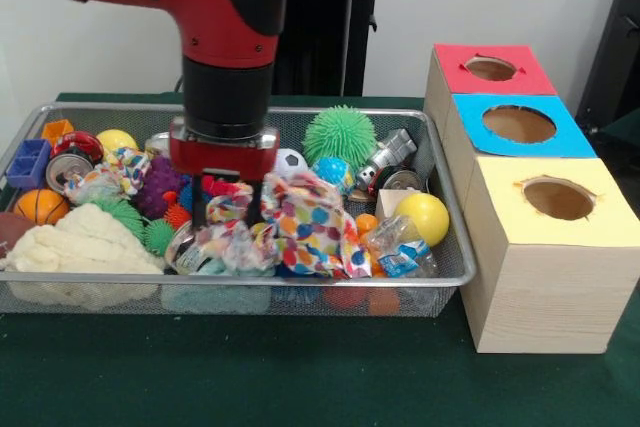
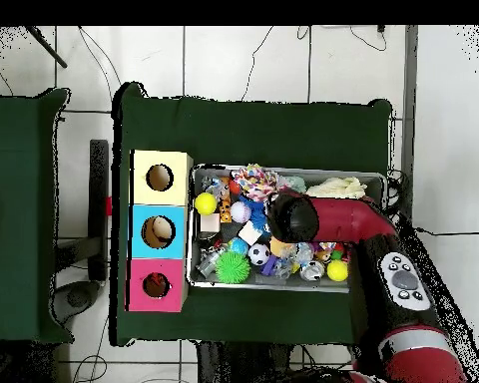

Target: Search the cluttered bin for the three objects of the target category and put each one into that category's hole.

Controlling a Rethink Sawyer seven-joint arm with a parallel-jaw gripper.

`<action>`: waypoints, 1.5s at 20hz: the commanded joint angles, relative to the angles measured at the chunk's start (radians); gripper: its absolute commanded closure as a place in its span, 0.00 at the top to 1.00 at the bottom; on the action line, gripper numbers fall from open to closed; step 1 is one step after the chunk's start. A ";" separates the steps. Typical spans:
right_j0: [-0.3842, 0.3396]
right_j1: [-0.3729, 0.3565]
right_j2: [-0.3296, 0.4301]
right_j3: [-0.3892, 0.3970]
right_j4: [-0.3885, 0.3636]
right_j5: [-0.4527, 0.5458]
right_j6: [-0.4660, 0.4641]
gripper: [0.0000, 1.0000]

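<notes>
The wire mesh bin (image 1: 250, 281) sits on the green table, full of clutter; it also shows in the overhead view (image 2: 371, 178). My gripper (image 1: 228, 205) is down in the bin's middle, its dark fingers (image 1: 198, 211) spread apart and pushed into spotted cloths (image 1: 310, 222). From overhead the arm (image 2: 293, 214) hides the gripper. I cannot make out any plush animal for certain; a small orange thing (image 1: 367, 224) lies by the yellow ball (image 1: 422, 217). The red-topped box's hole (image 1: 490, 69) is at the back of the row, and shows in the overhead view (image 2: 156, 286) too.
The blue-topped box (image 1: 520, 125) and yellow-topped box (image 1: 558, 199) stand in a row beside the bin. In the bin are a green spiky ball (image 1: 340, 135), a cream fluffy cloth (image 1: 80, 242), a can (image 1: 68, 167), a small basketball (image 1: 40, 205) and a blue block (image 1: 28, 162).
</notes>
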 commanded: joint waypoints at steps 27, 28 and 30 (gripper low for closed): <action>-0.034 0.012 0.040 0.297 0.219 0.001 0.110 1.00; -0.026 0.033 0.032 0.284 0.204 -0.041 0.112 1.00; 0.013 0.078 -0.014 0.250 0.168 -0.131 0.142 1.00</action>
